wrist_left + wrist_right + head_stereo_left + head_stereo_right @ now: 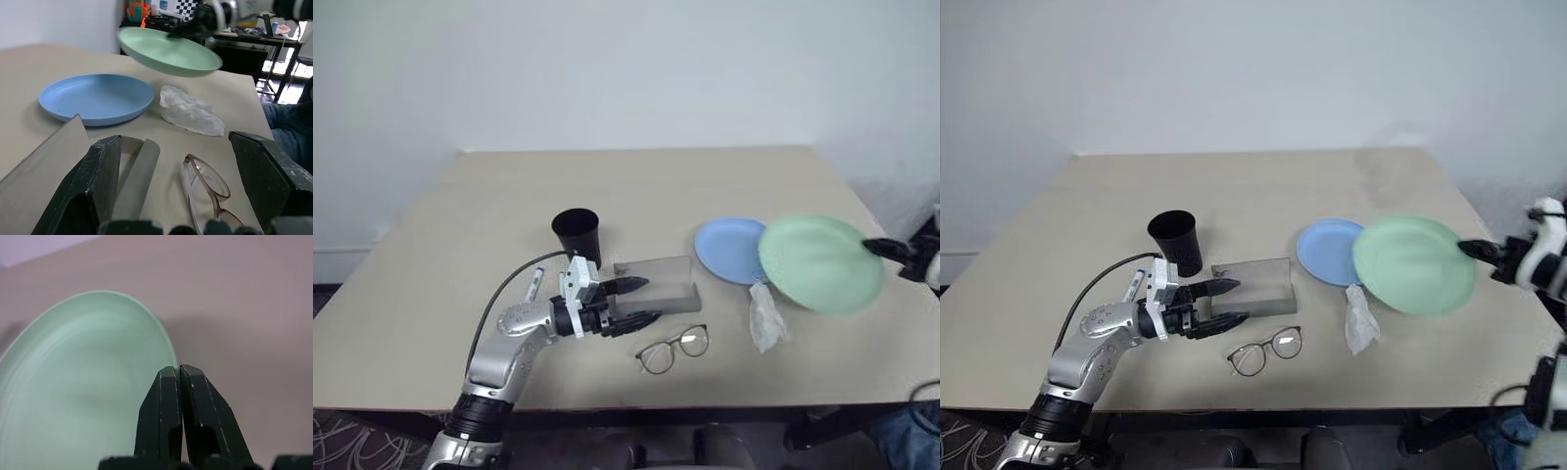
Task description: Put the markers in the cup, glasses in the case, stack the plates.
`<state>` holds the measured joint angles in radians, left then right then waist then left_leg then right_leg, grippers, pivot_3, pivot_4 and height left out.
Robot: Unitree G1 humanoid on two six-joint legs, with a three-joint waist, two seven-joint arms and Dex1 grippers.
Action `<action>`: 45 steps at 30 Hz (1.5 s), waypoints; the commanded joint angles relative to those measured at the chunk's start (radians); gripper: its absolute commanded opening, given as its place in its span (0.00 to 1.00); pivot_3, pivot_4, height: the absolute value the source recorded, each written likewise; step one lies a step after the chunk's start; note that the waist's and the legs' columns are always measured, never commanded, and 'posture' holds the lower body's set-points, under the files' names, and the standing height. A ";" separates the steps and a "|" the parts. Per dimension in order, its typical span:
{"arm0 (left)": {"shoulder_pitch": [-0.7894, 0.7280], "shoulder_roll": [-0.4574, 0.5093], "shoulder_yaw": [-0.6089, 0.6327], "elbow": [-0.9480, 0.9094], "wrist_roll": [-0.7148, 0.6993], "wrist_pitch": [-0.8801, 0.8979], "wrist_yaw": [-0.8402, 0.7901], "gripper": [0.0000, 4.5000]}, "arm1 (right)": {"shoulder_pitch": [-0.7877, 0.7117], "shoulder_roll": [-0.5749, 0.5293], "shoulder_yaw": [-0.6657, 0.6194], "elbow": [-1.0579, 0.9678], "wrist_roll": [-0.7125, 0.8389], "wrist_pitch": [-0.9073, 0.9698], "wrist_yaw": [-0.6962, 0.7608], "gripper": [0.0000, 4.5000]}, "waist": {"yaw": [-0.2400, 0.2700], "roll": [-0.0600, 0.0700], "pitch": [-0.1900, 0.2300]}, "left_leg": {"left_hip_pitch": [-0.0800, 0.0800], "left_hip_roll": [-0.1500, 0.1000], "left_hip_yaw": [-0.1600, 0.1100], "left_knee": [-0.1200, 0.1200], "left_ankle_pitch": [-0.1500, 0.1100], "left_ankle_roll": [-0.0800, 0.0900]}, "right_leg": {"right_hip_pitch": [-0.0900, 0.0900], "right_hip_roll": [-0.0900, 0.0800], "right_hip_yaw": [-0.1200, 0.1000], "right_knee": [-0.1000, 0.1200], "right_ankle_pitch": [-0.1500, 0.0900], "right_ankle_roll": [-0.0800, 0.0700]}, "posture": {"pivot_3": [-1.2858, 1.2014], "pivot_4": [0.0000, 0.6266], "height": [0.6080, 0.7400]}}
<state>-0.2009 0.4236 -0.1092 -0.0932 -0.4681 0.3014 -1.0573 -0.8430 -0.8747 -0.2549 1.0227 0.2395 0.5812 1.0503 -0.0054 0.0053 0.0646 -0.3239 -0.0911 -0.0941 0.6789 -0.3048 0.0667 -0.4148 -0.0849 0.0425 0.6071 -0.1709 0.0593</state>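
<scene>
The right gripper is pinched tight on the rim of the mint green plate, holding it up off the table — the plate hangs tilted, its near edge overlapping the light blue plate as seen from above.

Taking the grey case as the marker: it lies in the middle of the table near the front. The blue plate rests flat on the table just to the right of it. The crumpled white tissue lies further right and towards the front, below the green plate. The glasses sit just in front of the case, temples folded. The black cup stands upright just behind the case's left end.

The left gripper hovers at the case's left end, fingers spread wide and holding nothing, pointing across towards the plates.
</scene>
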 commanded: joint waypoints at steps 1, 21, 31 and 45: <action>-0.039 0.000 0.006 0.013 0.006 -0.023 -0.006 0.82 | -0.109 0.037 0.017 -0.011 -0.013 0.010 -0.077 0.01 | 0.004 0.000 0.000 | -0.001 0.000 0.000 0.000 0.000 0.000 | -0.001 0.000 0.000 0.000 0.001 0.000 | 0.52 0.00 1.00; -0.061 -0.034 -0.002 0.035 0.047 -0.058 0.034 0.82 | -0.270 0.271 0.110 0.262 -0.152 -0.206 -0.355 0.01 | 0.003 0.001 -0.002 | -0.021 -0.002 0.001 -0.002 0.003 -0.005 | -0.026 0.000 0.001 0.000 0.009 -0.013 | 0.52 0.00 1.00; -0.063 -0.035 -0.002 0.036 0.050 -0.058 0.039 0.82 | -0.260 0.271 0.099 0.274 -0.157 -0.221 -0.361 0.01 | -0.017 0.001 -0.002 | -0.020 -0.002 0.002 -0.001 0.004 -0.005 | -0.024 0.001 0.002 0.000 0.012 -0.011 | 0.52 0.00 1.00; -0.086 -0.045 -0.007 0.076 0.087 -0.113 0.053 0.82 | -0.265 0.244 0.105 0.244 -0.165 -0.264 -0.290 0.60 | -0.020 0.001 -0.002 | -0.018 -0.002 0.004 0.002 0.005 -0.005 | -0.021 0.001 0.003 0.000 0.015 -0.010 | 0.52 0.00 1.00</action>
<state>-0.2610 0.3788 -0.1215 -0.0006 -0.3775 0.2085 -1.0046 -1.0809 -0.6057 -0.1423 1.3118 0.0764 0.3454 0.7338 -0.0255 0.0064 0.0626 -0.3422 -0.0932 -0.0904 0.6812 -0.2998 0.0624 -0.4360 -0.0840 0.0460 0.6072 -0.1554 0.0496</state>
